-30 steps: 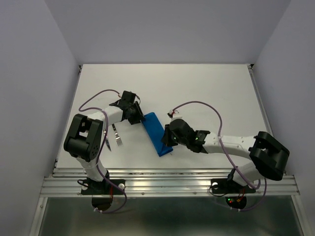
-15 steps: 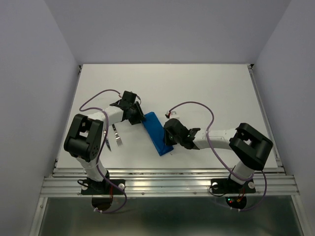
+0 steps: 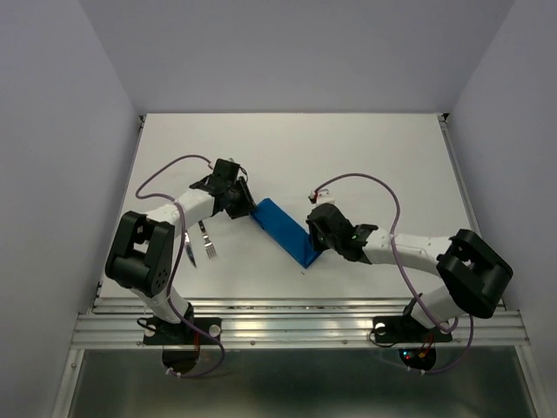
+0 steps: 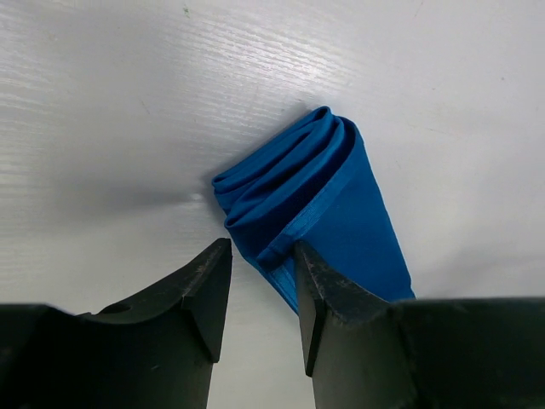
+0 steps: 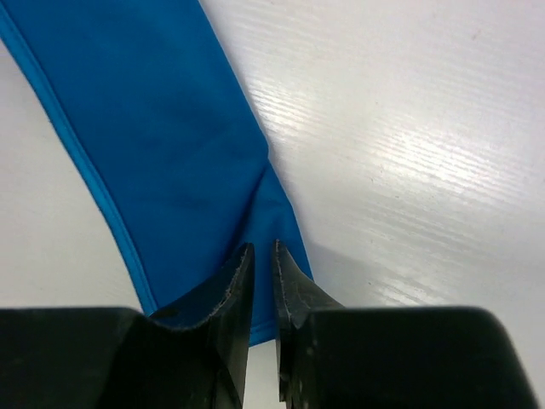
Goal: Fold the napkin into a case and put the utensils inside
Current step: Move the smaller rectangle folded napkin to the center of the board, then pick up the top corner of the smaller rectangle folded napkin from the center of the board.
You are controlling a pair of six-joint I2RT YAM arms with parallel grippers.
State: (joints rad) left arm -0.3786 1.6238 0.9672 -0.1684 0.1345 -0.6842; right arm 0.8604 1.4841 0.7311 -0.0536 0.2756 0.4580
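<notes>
Left pincer [image 3: 244, 205] is where I'd start, but a bit nearer the arm bases and further left you've got the cutlery. The knife [image 3: 186, 248] is furthest left, partly tucked in by the left arm. The fork [image 3: 207, 244] is just beside it with the tines toward the near edge. Both lie flat on the white desk [image 3: 365, 157], well apart from the blue cloth.

The left pincer itself is down at the far-left end of the napkin [image 3: 283, 231]. From its wrist camera the pincer [image 4: 260, 251] has its jaws parted, with bare desk showing in the gap. The napkin's end [image 4: 332, 196] sits right in front of it. You can see the layers stacked there as rounded folds, and the cloth's edge runs in at the right-hand finger [image 4: 319, 290]. Nothing is clamped between the two as far as I can see, so I'd call it open.

The napkin is folded into a narrow strip, lying slantwise on the desk from far-left to near-right, roughly mid-desk between the two arms.

The right pincer [image 3: 315, 246] is at the near-right end of that strip. Its wrist view shows the pincer [image 5: 262, 249] almost closed, just a thin slit between the fingers. The blue cloth [image 5: 170, 128] runs right up into that slit, with a crease pulling toward the tips. So it looks pinched onto the napkin's end.
</notes>
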